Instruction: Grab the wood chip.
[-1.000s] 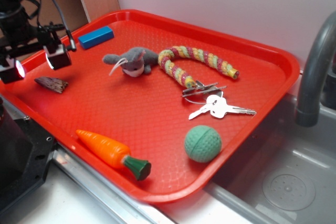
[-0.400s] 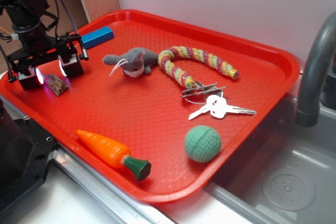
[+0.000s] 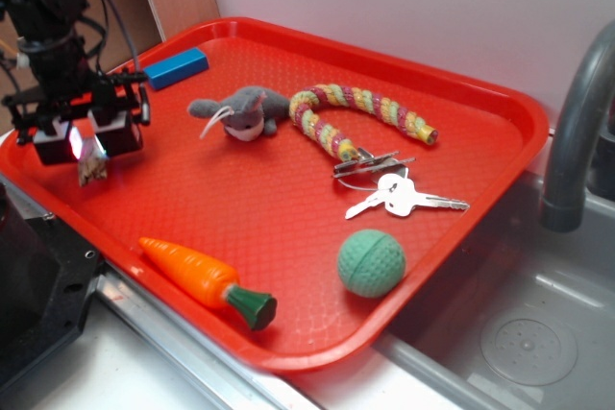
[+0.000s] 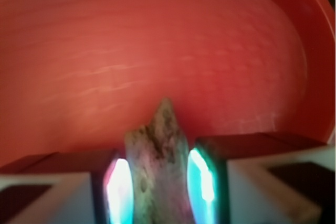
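The gripper (image 3: 85, 137) is closed around the wood chip (image 4: 159, 166) — the chip sits between both fingers, at the far-left side of the red tray (image 3: 288, 208), near the blue block (image 3: 176, 68).

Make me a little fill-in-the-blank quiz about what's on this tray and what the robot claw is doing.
1. The gripper has its fingers on either side of the ____.
2. All the items lie on a ____ tray.
3. The toy carrot is orange with a ____ top.
4. The green ball sits nearest the ____, just in front of them.

Missing words: wood chip; red; green; keys
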You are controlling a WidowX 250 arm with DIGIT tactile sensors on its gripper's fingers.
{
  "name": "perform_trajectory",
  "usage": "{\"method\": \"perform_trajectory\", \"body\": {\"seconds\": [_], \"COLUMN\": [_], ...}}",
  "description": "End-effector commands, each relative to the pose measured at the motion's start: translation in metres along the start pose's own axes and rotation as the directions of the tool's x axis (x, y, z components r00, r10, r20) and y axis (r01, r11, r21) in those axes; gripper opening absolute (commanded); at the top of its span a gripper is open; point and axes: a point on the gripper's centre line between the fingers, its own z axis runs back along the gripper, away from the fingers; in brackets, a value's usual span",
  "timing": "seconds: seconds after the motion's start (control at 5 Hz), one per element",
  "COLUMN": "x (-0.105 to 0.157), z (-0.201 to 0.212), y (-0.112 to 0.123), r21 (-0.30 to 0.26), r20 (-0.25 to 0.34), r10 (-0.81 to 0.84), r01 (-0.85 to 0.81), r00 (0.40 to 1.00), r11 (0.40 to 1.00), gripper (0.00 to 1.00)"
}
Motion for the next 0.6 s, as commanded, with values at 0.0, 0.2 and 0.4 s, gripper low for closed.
{"method": "perform_trajectory", "body": {"seconds": [0.0,0.2,0.4], "x": [-0.003,-0.005,-0.003], "z": [0.107,0.145,0.184], "y": [-0.008,-0.024,-0.052], "r21": [-0.184,-0.165,-0.145], "r20": [0.014,0.033,0.072], "r10": [-0.464,-0.669,-0.735], "r01": [0.458,0.665,0.737], "r00": [0.886,0.742,0.674], "r11": [0.870,0.729,0.661], "gripper": [0.00,0.00,0.00]}}
